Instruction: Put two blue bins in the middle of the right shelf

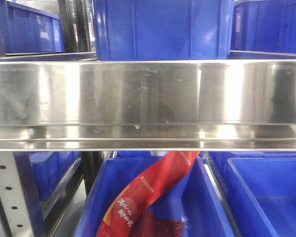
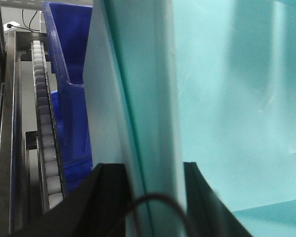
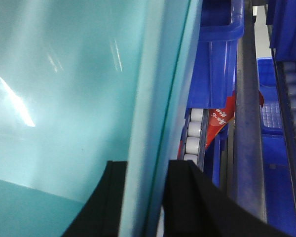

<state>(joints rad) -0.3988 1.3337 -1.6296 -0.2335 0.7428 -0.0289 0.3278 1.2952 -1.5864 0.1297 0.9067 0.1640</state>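
Observation:
A pale sky-blue bin fills both wrist views; two nested rims show as a double edge. In the left wrist view my left gripper (image 2: 153,170) straddles the bin's wall (image 2: 148,98), one black finger (image 2: 108,197) outside, the other inside, shut on it. In the right wrist view my right gripper (image 3: 144,168) clamps the opposite wall (image 3: 158,98) the same way, its fingers (image 3: 187,197) either side of the rim. The bin's inside (image 3: 64,89) is bare. Neither the bins nor the grippers show in the front view.
The front view shows a steel shelf rail (image 1: 148,94) close up, royal-blue crates above (image 1: 163,29) and below (image 1: 266,192), one holding a red packet (image 1: 148,192). Roller tracks (image 2: 44,123) and royal-blue crates (image 3: 217,59) flank the bin.

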